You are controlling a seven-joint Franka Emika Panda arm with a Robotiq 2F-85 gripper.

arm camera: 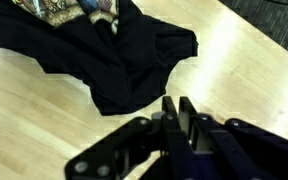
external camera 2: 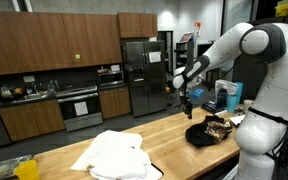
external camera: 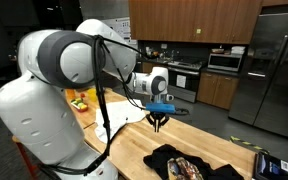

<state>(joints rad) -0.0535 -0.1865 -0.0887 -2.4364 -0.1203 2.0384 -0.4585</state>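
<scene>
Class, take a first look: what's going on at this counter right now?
A robot arm hangs above a wooden counter in a kitchen, its jaws slightly open and empty. In the wrist view they sit over bare wood just beside a crumpled black shirt with a printed front. A white cloth lies farther along the counter, apart from the shirt. Nothing is held or touched.

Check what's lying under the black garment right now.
Only the wooden countertop shows around the black garment; its folds hide anything beneath. The gripper hangs above bare wood beside it.
</scene>
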